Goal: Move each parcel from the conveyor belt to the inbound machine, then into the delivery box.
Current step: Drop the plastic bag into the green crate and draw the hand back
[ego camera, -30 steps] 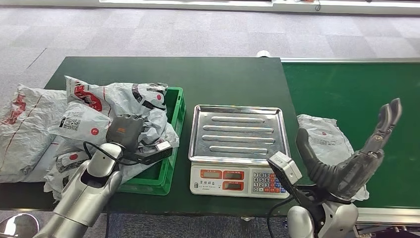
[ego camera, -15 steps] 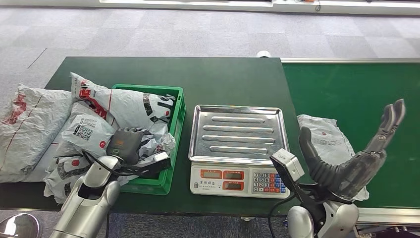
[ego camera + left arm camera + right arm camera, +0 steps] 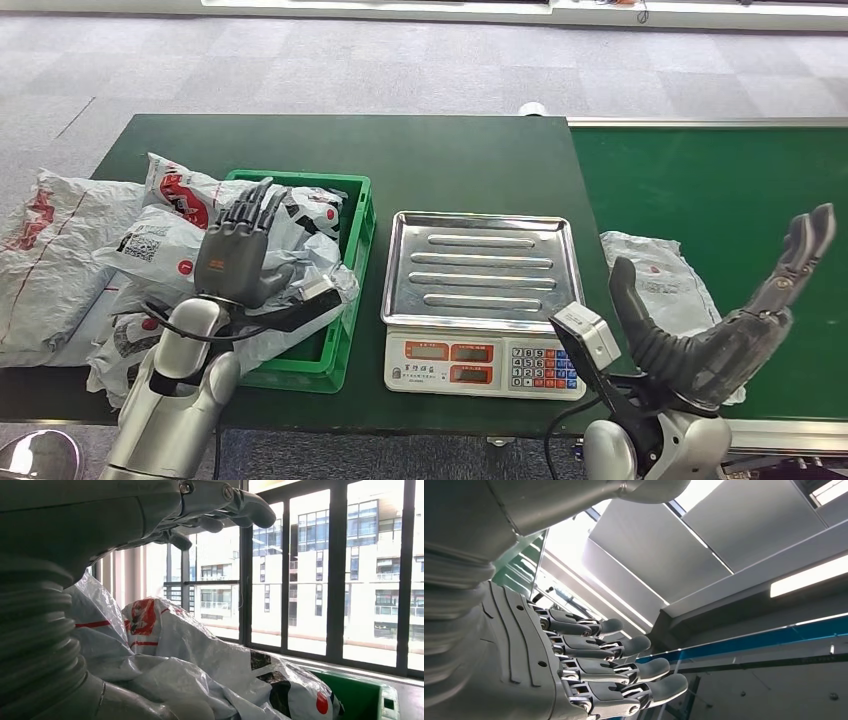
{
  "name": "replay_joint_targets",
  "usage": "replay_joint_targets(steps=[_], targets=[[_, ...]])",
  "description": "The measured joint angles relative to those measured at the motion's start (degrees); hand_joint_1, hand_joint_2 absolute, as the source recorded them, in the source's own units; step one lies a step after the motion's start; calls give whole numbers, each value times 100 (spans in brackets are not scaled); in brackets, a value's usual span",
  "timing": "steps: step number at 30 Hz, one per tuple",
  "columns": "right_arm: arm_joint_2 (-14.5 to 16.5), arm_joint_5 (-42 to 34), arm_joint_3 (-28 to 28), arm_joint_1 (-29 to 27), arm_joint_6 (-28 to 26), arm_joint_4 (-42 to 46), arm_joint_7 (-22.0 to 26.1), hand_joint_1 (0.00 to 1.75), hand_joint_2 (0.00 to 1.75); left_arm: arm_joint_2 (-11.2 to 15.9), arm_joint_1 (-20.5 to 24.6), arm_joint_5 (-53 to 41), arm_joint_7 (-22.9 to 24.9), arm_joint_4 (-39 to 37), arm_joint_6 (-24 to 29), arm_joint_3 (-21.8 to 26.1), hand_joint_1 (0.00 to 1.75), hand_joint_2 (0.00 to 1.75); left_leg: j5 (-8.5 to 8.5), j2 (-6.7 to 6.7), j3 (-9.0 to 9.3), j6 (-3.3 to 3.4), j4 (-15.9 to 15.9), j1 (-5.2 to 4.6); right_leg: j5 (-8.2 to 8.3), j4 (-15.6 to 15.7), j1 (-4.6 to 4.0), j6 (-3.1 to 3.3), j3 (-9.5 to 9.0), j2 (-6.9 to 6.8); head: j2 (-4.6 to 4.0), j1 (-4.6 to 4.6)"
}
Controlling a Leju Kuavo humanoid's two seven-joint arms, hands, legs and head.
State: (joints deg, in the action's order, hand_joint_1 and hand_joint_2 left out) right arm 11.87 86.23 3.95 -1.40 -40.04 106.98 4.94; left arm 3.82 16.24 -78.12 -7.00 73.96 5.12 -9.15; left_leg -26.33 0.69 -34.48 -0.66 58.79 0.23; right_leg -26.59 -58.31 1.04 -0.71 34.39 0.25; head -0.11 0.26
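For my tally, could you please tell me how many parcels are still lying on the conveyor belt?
1: a grey parcel lies at the conveyor belt's near left edge, beside the scale, partly behind the open right robot hand, which could hide more.

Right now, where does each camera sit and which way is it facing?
Head view: high on the body, looking down at the scale, green crate and conveyor belt; both arms show.
Left wrist view: behind the left hand, facing parcels and windows.
Right wrist view: behind the right hand, aimed at the ceiling.
Shared: head and left wrist views show the crate's parcels.
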Motion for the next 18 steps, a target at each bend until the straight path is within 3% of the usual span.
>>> replay_joint_targets(steps=[3, 7, 13, 18], targets=[[-8, 0, 5, -2, 0, 5, 0, 0, 175, -23, 0, 0, 0, 32, 2, 25, 0, 175, 0, 0, 0, 0, 0, 0, 0, 0, -1, 0, 0, 0, 0, 0], [-26, -2, 14, -6, 0, 5, -6, 0, 175, -53, -13, 29, -29, 73, 241, 50, 0, 0, 0, 1, -1, 0, 0, 0, 0, 0, -1, 0, 0, 0, 0, 0], [-35, -81, 60, -35, 2, 4, 6, 0, 175, -339, -170, 930, -518, 848, 1989, 354, 0, 0, -1, -3, -5, 1, 0, 0, -1, 0, 2, 0, 0, -1, 0, 0], [-35, -266, 69, -31, 4, -37, 125, 0, 175, -514, -400, 1806, -946, 1457, 2604, 505, 0, 0, -2, -6, -6, 1, 0, 0, -4, 0, 0, -2, 0, -6, 0, 0]])
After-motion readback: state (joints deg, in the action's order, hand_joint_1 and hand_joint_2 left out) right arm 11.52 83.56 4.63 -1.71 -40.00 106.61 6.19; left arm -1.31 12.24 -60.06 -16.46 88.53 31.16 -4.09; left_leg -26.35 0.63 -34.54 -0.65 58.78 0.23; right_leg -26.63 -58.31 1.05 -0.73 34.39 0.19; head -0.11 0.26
